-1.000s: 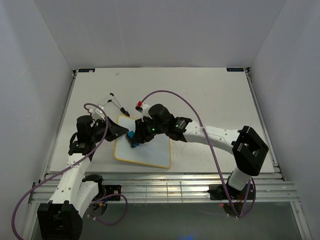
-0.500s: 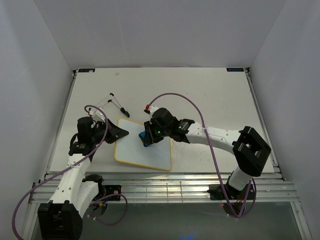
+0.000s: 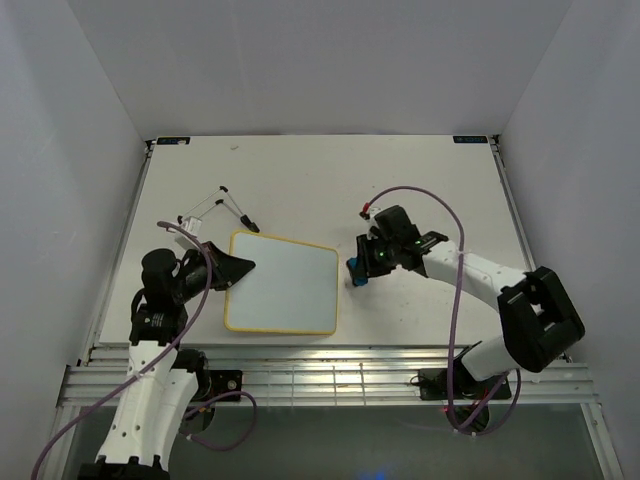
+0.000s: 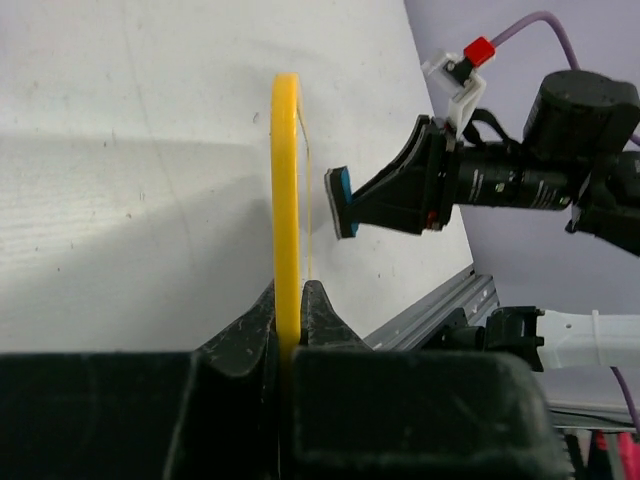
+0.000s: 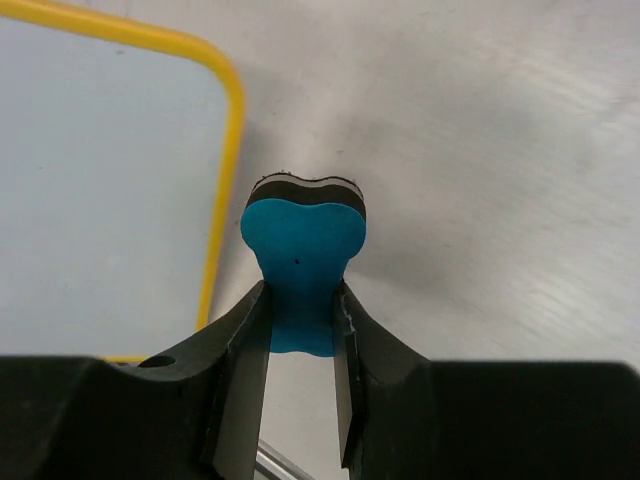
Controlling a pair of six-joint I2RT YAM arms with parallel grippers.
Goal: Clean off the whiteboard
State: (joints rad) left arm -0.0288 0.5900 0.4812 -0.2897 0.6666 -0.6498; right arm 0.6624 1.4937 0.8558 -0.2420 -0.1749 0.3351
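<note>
- Top external view: whiteboard [image 3: 283, 290] is held up at a tilt over the near-left part of the table [image 3: 430, 160], yellow rim all round, face blank as far as I can see
- left gripper [image 3: 243, 266] is clamped tight on the board's left edge; the left wrist cam has the yellow rim edge-on, pinched between the two fingers
- right gripper [image 3: 358, 270] is closed on a blue eraser [image 3: 355, 272], moving just past the board's right edge and off the board; can't tell if the eraser is touching the table
- right wrist cam shows the eraser's blue body squeezed between the fingers, with a dark layer on its far end
- clutter: a couple of thin black rods [image 3: 236, 207] with a small white bit sit just beyond the board's far-left corner, apart from it
- purple cable [image 3: 410, 188] loops up over the right arm, not crossing the board
- nothing lies between eraser and board
- tabletop is plain white, with a metal rail [image 3: 330, 375] along the near edge
- bare white walls [image 3: 320, 60] on three sides
</note>
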